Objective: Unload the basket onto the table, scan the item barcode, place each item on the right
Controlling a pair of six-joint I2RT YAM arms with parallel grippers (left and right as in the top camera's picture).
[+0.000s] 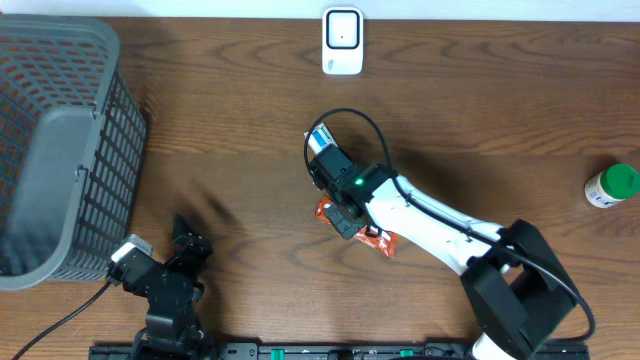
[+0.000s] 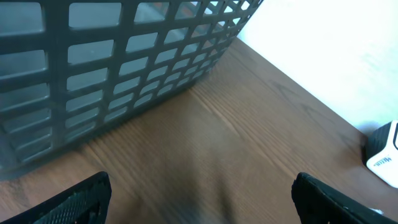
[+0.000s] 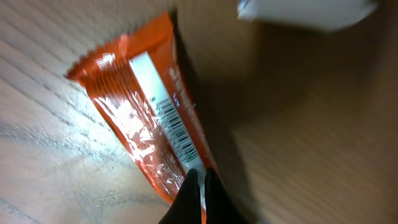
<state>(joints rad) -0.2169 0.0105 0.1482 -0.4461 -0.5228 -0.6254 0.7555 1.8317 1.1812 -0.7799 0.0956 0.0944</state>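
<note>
Right now the orange foil snack wrapper (image 1: 381, 241) lies on the brown wooden table (image 1: 480, 110), just off ctr toward 5 o'clock. From overhead it is mostly hidden under the right gripper (image 1: 343, 222). Only the right wrist cam gives the detail: the black barcode (image 3: 177, 127) on its white strip faces up, running from 11 to 5 o'clock. That view also shows the right gripper (image 3: 200, 179) w/ fingertips clenched together on the wrapper's near end at 6 o'clock.

The white box-shaped barcode scanner (image 1: 342, 40) stands at 12 o'clock in the overhead view, well apart from the wrapper. The left wrist cam catches just a corner of it at 3 o'clock.

The left gripper (image 1: 190, 238) sits at 7 o'clock overhead, and its spread is hard to read there. Its own wrist cam settles it — the left gripper (image 2: 199, 199) is released, fingers wide apart w/ bare wood between.

The grey plastic mesh basket (image 1: 60, 150) fills 9 o'clock overhead. A green-capped white bottle (image 1: 612, 186) lies at 3 o'clock, seen in that view only.
</note>
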